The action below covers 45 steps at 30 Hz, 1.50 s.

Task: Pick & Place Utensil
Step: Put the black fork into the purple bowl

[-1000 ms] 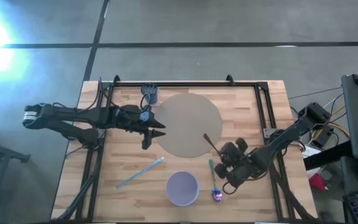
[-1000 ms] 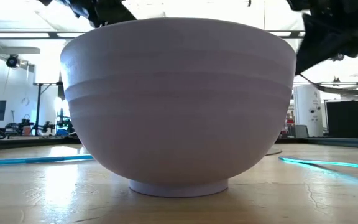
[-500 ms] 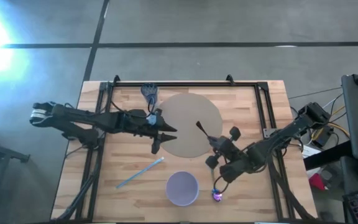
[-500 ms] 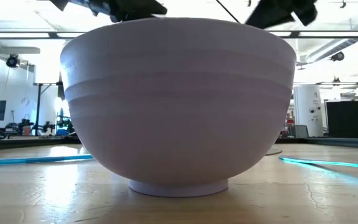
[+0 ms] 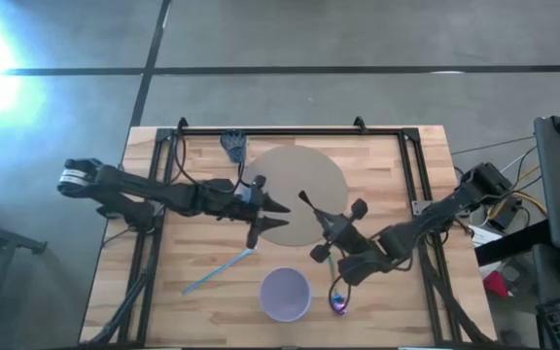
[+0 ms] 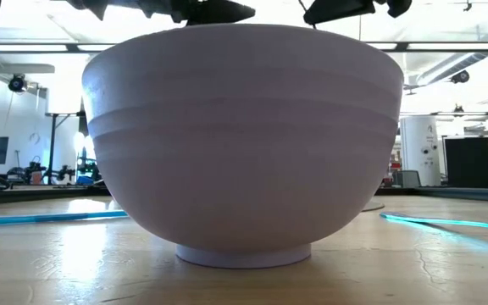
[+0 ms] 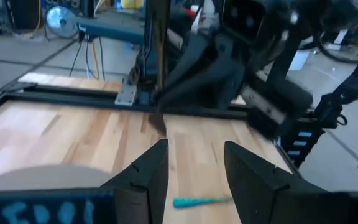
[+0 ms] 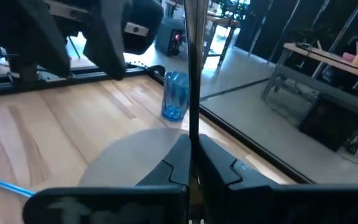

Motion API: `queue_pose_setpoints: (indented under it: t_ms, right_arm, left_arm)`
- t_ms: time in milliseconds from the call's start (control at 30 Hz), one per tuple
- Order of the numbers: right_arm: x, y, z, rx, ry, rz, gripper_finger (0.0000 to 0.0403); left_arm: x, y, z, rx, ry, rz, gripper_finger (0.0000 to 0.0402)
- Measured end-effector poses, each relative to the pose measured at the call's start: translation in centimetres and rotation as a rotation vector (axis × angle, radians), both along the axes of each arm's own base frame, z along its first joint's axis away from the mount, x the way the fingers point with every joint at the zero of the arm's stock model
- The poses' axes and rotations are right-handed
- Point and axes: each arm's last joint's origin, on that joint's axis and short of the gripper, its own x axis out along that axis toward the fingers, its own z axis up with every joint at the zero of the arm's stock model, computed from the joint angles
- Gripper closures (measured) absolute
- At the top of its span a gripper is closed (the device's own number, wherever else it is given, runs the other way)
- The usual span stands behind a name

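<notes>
A: Strong white glare is blooming at the left edge of the overhead picture, washing out the grey concrete floor [image 5: 76, 117] there, while the pale wooden table top [image 5: 192, 258] is lying evenly lit with faint, soft shadows.

B: At table height the big lavender bowl [image 6: 242, 135] is looming against bright ceiling strip lights, its rim fading. Both wrist pictures are looking soft: the far arm is smearing, and the translucent blue cup [image 8: 175, 95] is blurring.
</notes>
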Motion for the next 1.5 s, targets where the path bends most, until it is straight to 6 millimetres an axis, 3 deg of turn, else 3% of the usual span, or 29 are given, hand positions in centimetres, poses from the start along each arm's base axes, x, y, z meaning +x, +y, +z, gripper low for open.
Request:
queue_pose_setpoints:
  t_ms: [400,733,1500]
  right_arm:
    - [2.5,0.2,-2.5,-0.057,-0.002,-0.055,0.0392]
    - [4.1,-0.6,-3.1,-0.077,-0.021,-0.090,0.0392]
    - [4.7,-1.0,-3.3,-0.046,-0.027,-0.070,0.0392]
  left_arm:
    - [0.9,0.2,-0.4,0.026,-0.048,0.096,0.0254]
    - [1.0,0.3,-0.4,0.037,-0.052,0.133,0.0254]
    - [0.9,0.7,0.7,0.025,-0.159,0.253,0.0257]
